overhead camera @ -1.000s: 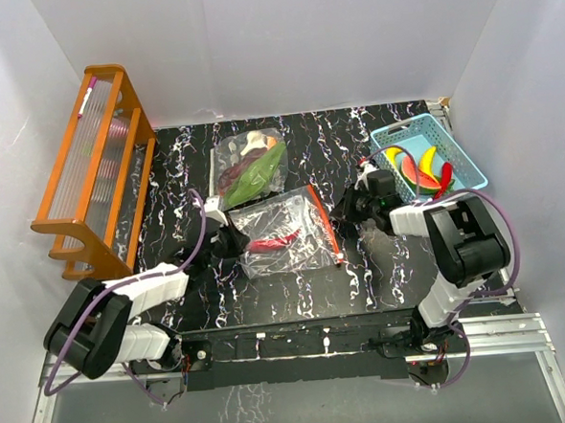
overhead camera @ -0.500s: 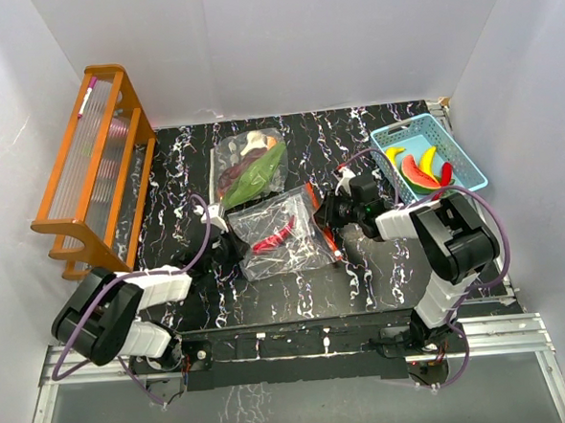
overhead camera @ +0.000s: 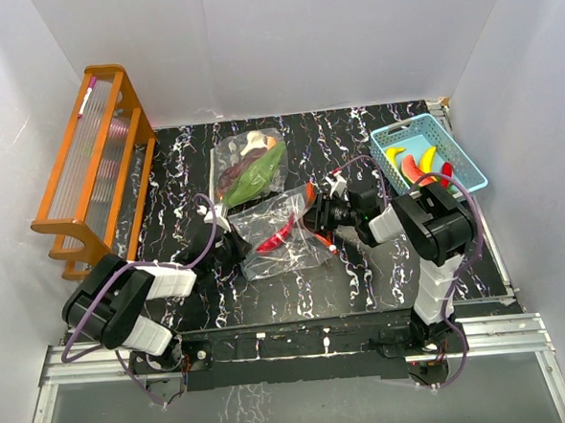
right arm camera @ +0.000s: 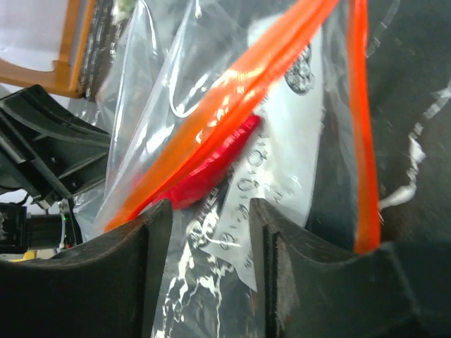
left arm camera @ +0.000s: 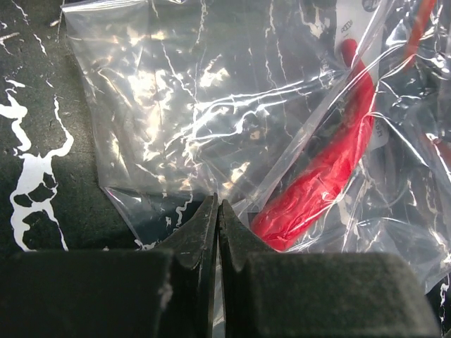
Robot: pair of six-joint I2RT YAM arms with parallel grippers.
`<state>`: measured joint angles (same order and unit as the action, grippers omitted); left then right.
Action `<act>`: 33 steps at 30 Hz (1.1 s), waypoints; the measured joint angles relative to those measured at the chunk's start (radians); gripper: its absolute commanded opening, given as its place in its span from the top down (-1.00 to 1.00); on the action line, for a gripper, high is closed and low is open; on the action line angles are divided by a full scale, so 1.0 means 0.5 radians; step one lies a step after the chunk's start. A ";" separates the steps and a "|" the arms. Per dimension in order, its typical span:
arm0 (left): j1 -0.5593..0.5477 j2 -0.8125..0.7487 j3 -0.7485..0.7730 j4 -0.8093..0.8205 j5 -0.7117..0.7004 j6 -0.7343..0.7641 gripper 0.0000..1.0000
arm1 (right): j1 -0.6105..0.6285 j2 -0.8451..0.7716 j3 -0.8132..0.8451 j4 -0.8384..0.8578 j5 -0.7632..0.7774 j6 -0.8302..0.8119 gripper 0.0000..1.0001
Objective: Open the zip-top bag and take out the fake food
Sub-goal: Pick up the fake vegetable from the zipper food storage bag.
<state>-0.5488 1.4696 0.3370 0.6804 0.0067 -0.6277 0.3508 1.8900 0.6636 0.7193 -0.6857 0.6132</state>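
Chilli (overhead camera: 276, 234) lies inside bag (overhead camera: 302, 253), its length running from the open mouth toward left gripper (overhead camera: 235, 251), which pinches the bag's closed end; right gripper (overhead camera: 314, 217), jaws apart at the mouth, is farther.

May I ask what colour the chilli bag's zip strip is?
Orange; the zip strip shows best in the right wrist view.

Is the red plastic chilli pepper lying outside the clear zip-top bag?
No, the red chilli pepper lies inside the bag, under its crinkled film.
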 measured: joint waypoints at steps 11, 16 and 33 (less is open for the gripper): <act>0.000 0.105 0.102 0.002 -0.005 0.045 1.00 | 0.092 0.243 0.238 0.243 -0.118 0.139 -0.46; 0.000 0.159 0.144 0.023 0.002 0.053 1.00 | 0.192 0.290 0.343 0.191 -0.099 0.130 -0.37; 0.000 0.169 0.157 0.018 -0.023 0.049 1.00 | 0.146 0.080 0.260 0.009 -0.051 0.133 0.70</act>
<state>-0.5488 1.5543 0.4156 0.6895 -0.0048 -0.6033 0.4240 1.9301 0.7937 0.7238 -0.7113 0.6796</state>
